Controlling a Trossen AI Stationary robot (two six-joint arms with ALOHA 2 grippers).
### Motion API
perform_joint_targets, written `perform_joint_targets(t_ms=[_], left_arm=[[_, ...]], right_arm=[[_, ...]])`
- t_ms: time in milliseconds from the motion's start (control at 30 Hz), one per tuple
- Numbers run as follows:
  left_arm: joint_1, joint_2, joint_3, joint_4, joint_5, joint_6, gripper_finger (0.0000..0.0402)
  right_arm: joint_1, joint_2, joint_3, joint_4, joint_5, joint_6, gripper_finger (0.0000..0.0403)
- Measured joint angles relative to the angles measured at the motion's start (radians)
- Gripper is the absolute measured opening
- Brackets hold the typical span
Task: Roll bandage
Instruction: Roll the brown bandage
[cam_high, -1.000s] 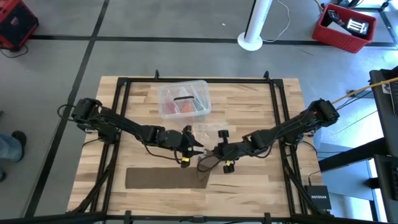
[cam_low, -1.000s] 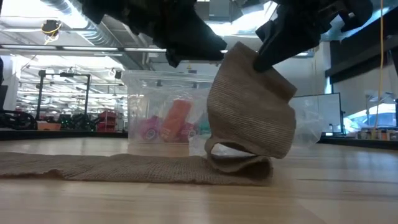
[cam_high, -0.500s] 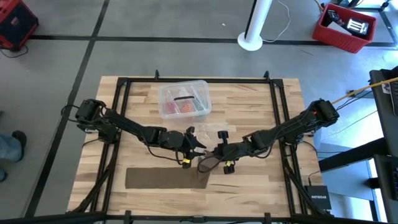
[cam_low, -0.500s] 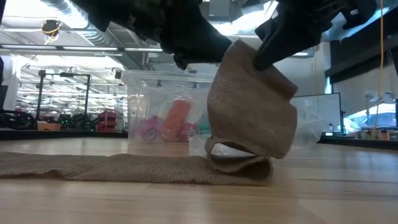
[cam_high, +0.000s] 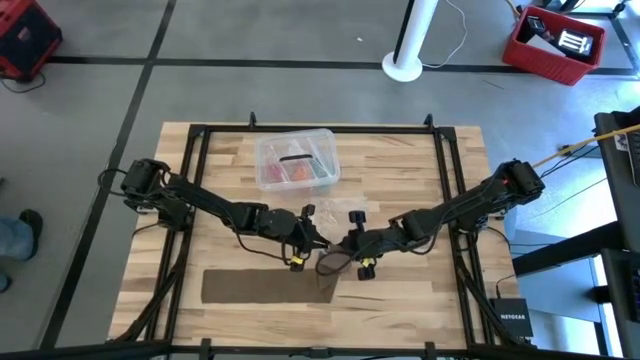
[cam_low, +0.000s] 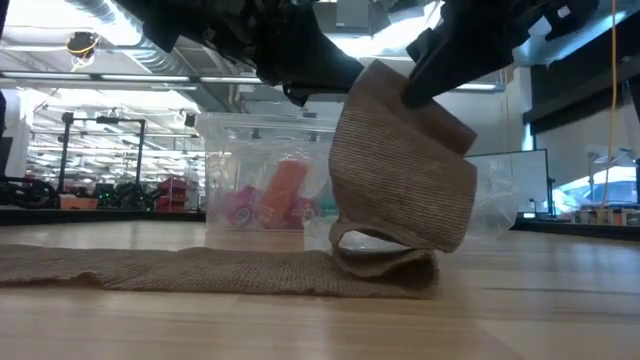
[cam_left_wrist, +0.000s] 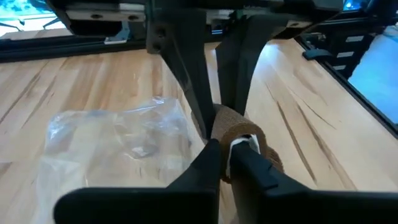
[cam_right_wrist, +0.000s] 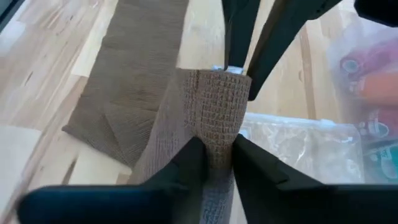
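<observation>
Both arms are meeting mid-table over the bandage (cam_low: 400, 190): the right fingers (cam_right_wrist: 214, 158) are pinching its lifted end, and the left fingers (cam_left_wrist: 227, 152) are pressing nearly together on that same raised fold. The rest is lying flat along the table (cam_high: 400, 290), near its front edge.

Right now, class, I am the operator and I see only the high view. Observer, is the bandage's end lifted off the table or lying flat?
Observer: Lifted. In the low view the bandage arches up in a loop at one end, and the rest lies flat on the table.
Operator: Does the right gripper hold it?
Observer: Yes. Its wrist view shows the right gripper pinching the raised fabric.
Operator: And the left?
Observer: In its wrist view the left gripper is shut on the loop's top edge.
</observation>
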Motion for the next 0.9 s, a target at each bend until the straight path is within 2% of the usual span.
perform_joint_targets(t_ms=[133, 267, 400, 533, 633, 800, 900], left_arm=[[-0.001, -0.03, -0.001, -0.016, -0.041, 0.026, 0.0005], [-0.002, -0.105, 0.017, -0.007, -0.078, 0.086, 0.0003], [-0.002, -0.17, 0.027, -0.01, -0.133, 0.164, 0.0003], [0.002, -0.241, 0.046, 0.002, -0.214, 0.255, 0.0002], [0.008, -0.28, 0.067, 0.023, -0.268, 0.322, 0.0002], [0.017, -0.322, 0.121, 0.033, -0.272, 0.391, 0.0002], [0.02, -0.323, 0.149, 0.029, -0.272, 0.401, 0.0002]], right_arm=[[-0.002, -0.036, 0.107, -0.191, 0.026, 0.062, 0.014], [-0.002, -0.111, 0.223, -0.488, 0.029, 0.176, 0.0187], [0.021, -0.243, 0.224, -0.592, 0.063, 0.281, 0.0216], [0.079, -0.372, 0.122, -0.519, 0.189, 0.317, 0.0227], [0.116, -0.455, 0.011, -0.382, 0.243, 0.319, 0.0229], [0.128, -0.512, -0.208, -0.039, 0.255, 0.277, 0.0229], [0.099, -0.512, -0.317, 0.25, 0.261, 0.205, 0.0229]])
